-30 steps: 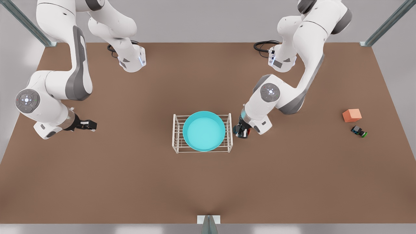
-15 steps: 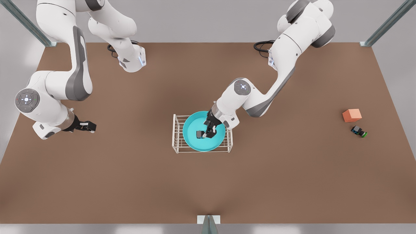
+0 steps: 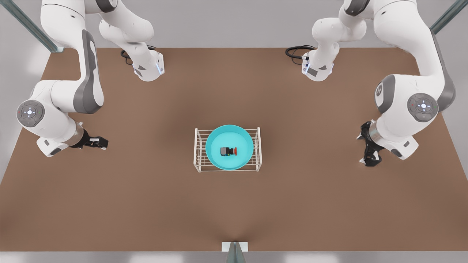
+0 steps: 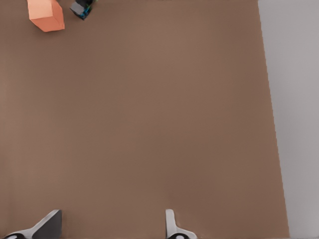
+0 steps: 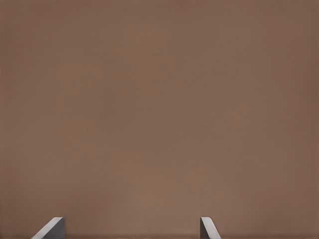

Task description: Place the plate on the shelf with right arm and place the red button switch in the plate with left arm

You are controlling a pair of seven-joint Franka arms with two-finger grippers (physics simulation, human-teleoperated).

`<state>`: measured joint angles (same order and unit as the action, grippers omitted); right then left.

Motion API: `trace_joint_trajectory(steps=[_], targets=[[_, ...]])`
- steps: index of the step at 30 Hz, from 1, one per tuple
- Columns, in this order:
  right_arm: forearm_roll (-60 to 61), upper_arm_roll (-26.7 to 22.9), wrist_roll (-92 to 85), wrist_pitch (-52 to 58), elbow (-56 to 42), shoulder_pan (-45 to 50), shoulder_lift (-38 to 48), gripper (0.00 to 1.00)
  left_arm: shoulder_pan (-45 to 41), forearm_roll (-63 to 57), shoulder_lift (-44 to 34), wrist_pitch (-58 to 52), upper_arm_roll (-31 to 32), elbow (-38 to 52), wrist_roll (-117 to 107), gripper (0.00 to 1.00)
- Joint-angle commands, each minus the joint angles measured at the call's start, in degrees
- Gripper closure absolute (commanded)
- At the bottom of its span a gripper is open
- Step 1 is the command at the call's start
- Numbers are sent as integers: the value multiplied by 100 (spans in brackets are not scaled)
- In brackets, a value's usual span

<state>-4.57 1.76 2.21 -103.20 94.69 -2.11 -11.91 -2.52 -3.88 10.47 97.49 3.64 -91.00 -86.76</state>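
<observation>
The shelf [image 3: 227,149], a white rack of thin wires with corner posts, stands in the middle of the brown matte table [image 3: 234,204]. On its top tier lies the plate [image 3: 219,138], a round turquoise dish, smooth, with a raised rim, almost as wide as the rack. In the middle of the plate lies the red button switch [image 3: 229,151], a small black block with its round red cap towards the front view's right.

At the front view's right, the left gripper [image 3: 368,148] hangs above bare table, well apart from the shelf, its black fingers spread wide and holding nothing. In the left wrist view, an orange cube [image 4: 46,14] and a small dark switch [image 4: 81,8] lie just beside one another.

At the front view's left, the right gripper [image 3: 99,142] waits low over the table, empty; in the right wrist view its fingertips [image 5: 208,228] stand wide apart.

Behind, both white arm bases sit at the far table edge, with black cables, a grey wall and metal struts.
</observation>
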Motion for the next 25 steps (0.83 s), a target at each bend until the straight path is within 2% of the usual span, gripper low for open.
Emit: trace_joint_trajectory(steps=[1, 3, 4, 16, 18, 25], targets=[[0, 0, 43, 1, -3, 0, 4, 0, -267, 397, -810, 24, -294, -1315, 8650, 0], [0, 0, 43, 1, -3, 0, 4, 0, -302, 371, -160, -336, -294, -94, 8650, 0], [0, 0, 43, 1, -3, 0, 4, 0, -311, 353, -46, -398, -294, 30, 8667, 0], [0, 0, 43, 10, -3, 0, 4, 0, -205, 388, 113, -476, -320, 232, 8773, 0], [-9, 0, 43, 10, -3, 0, 4, 0, -214, 388, 535, -1004, -320, 953, 8773, 0], [-9, 0, 43, 19, -3, 0, -5, 0, -205, 414, 535, -1004, -320, 944, 8773, 0]])
